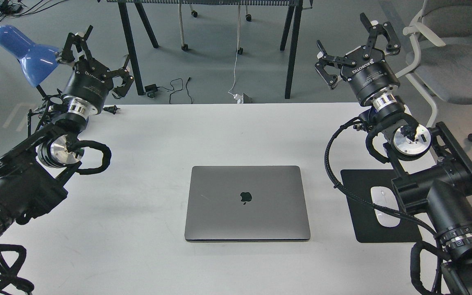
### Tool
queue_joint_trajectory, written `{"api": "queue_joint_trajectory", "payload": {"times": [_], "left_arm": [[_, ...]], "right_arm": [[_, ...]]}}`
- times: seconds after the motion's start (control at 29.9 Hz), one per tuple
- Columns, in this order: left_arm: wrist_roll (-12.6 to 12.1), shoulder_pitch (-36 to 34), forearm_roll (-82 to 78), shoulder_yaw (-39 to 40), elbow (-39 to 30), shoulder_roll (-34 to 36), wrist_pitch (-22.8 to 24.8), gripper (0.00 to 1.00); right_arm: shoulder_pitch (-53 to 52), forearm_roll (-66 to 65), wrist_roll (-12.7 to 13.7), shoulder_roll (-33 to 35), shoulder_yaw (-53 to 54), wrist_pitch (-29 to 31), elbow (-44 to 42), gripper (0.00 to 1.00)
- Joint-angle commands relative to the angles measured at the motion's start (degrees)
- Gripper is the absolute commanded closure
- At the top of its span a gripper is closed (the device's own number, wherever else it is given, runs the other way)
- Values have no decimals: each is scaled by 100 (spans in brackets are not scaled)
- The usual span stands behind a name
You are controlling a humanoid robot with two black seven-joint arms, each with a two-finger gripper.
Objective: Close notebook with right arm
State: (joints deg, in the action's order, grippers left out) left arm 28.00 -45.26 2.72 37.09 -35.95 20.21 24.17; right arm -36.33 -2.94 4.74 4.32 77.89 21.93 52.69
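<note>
head view: the notebook (247,203) lies shut and flat at the centre of the white surface (146,246), lid up, long axis left to right, logo upside down to the viewer. the right arm (432,184) is raised at the right edge, clear of the notebook; the right pincer (352,45) stands with fingers apart, holding nothing. the left pincer (98,53), near the blue lamp (25,51), is likewise spread. a white mouse (385,207) rests on the black mouse pad (367,229).

The notebook (247,203) lid at frame centre looks like matt grey metal. The mouse pad (377,209) at lower right is matt black, the mouse (384,206) glossy white plastic, the lamp shade (25,52) at upper left glossy blue.
</note>
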Motion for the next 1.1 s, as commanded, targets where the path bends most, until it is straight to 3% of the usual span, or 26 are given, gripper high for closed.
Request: {"api": "queue_joint_trajectory", "payload": {"times": [0.0,0.27,1.07], "left_arm": [[0,0,0,0,0,0,0,0],[0,0,0,0,0,9,0,0],[0,0,0,0,0,9,0,0]], "right_arm": [[21,-22,1,34,-151,-136,4,0],[3,-137,1,122,-423,-435,13,0],[-67,-699,-43,263,-599,-426,31,0]]}}
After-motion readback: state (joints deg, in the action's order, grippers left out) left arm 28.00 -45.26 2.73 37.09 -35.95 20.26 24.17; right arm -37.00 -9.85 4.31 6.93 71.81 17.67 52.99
